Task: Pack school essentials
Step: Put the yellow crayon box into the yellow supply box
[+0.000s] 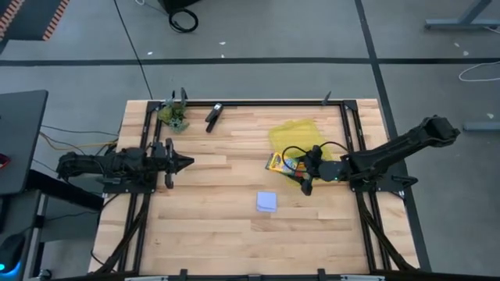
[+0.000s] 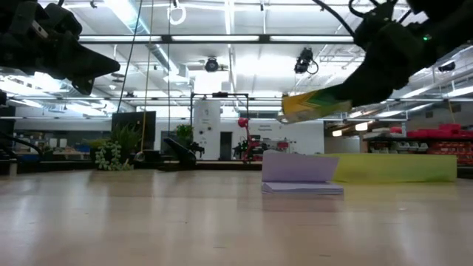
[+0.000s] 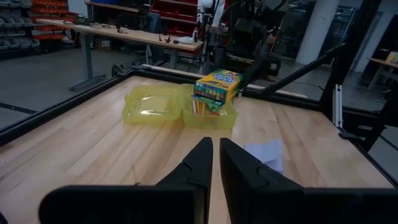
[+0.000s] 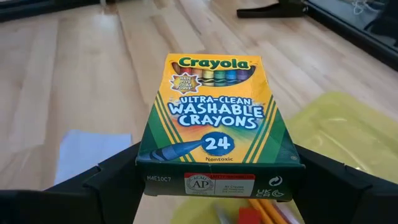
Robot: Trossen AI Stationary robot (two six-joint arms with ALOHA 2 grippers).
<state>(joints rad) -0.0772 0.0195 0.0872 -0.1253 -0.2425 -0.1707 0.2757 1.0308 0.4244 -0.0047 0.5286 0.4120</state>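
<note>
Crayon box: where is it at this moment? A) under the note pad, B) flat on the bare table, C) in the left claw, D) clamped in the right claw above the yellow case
D: the crayon box sits between the right claw fingers, raised over the open yellow case.

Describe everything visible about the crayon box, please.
The crayon box is yellow-and-green printed cardboard, labelled Crayola Ultra-Clean Washable Crayons, 24. It looks closed and undamaged. The right claw grips its two sides and holds it tilted in the air, clear of the table, above the open yellow case, which holds pencil-like items.
</note>
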